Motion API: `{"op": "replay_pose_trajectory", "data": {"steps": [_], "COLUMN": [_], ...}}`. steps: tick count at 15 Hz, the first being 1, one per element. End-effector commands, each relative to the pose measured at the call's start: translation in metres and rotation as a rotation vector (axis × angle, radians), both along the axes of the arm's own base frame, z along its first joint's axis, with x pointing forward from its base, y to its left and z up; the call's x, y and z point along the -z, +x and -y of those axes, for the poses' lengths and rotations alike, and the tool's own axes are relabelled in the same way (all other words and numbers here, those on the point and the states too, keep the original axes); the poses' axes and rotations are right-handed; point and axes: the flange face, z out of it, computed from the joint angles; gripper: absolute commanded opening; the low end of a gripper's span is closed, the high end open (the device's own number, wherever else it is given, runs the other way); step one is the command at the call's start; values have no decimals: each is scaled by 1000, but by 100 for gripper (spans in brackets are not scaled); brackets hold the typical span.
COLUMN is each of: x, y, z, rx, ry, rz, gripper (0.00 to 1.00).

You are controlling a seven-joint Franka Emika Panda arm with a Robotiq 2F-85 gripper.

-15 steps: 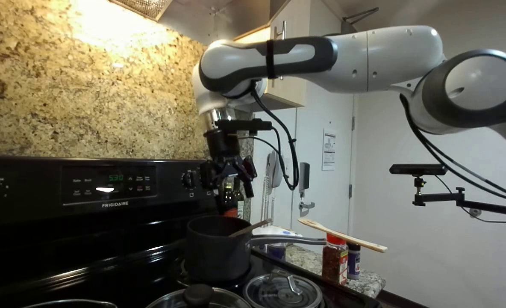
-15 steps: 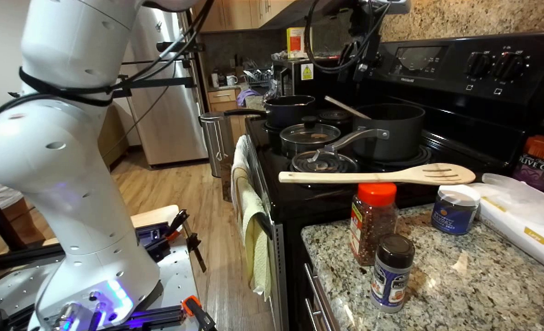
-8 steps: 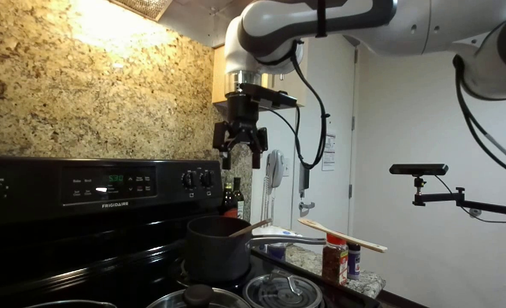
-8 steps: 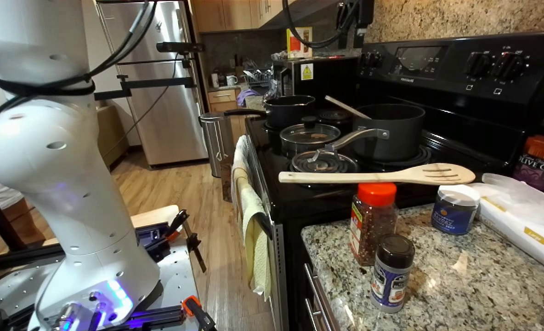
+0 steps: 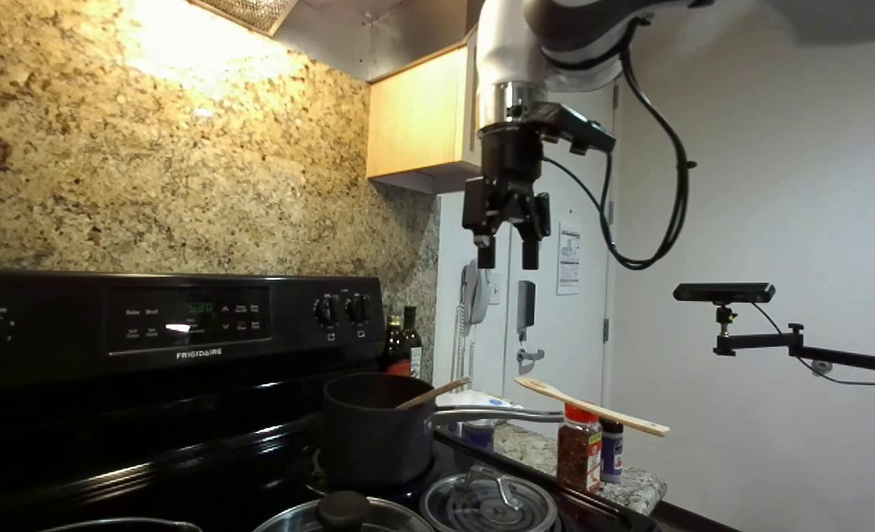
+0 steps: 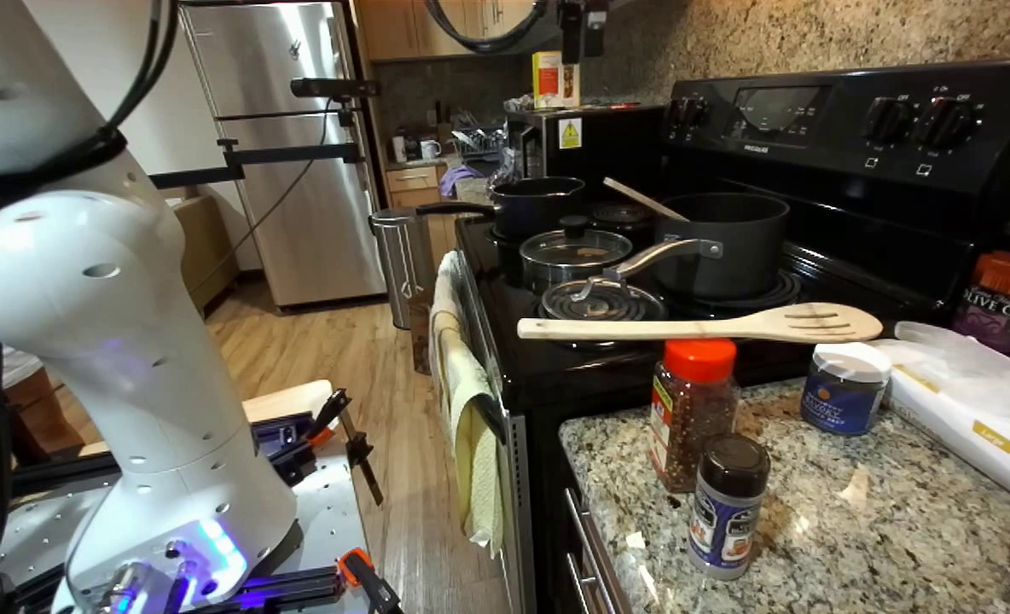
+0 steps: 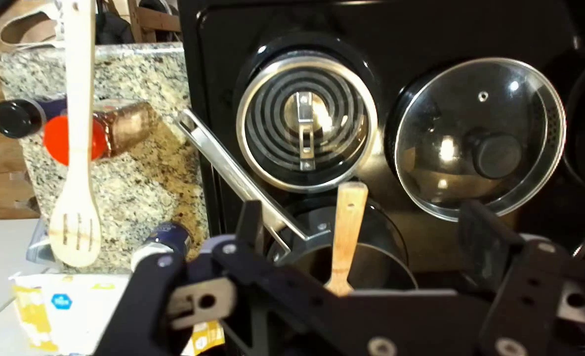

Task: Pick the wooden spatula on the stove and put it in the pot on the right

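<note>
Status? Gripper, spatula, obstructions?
Gripper open, empty, up high. Slotted wooden spatula lying across red-lidded jar. Another wooden utensil leaning out of pot, possible obstacle.

In an exterior view, a refrigerator (image 6: 322, 226) stands upper left; lower right, a red-capped spice jar (image 6: 694, 426) and black-capped spice bottle (image 6: 727, 513) share the countertop (image 6: 906, 524).

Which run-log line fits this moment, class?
gripper: open, empty | slotted wooden spatula: across red-capped jar | pot: on stove | pick: pending

At left, the wrist view's top edge clips the long pale wooden spatula (image 7: 80, 138); at bottom, the black tool (image 7: 369, 233) partly hides the round dark pot (image 7: 384, 268).
</note>
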Motion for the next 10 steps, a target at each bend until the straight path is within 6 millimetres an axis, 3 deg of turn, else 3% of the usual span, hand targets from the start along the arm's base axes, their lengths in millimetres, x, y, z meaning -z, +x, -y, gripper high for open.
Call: {"op": "replay_pose_trajectory", "data": {"steps": [1, 5, 6, 10], "x": [9, 13, 8, 10], "y": [-76, -111, -95, -110], "z": [5, 11, 7, 9], "rx": [-48, -125, -91, -102], "ry": [0, 6, 7, 8], "rz": [-3, 3, -10, -4], "gripper": [100, 100, 100, 100]}}
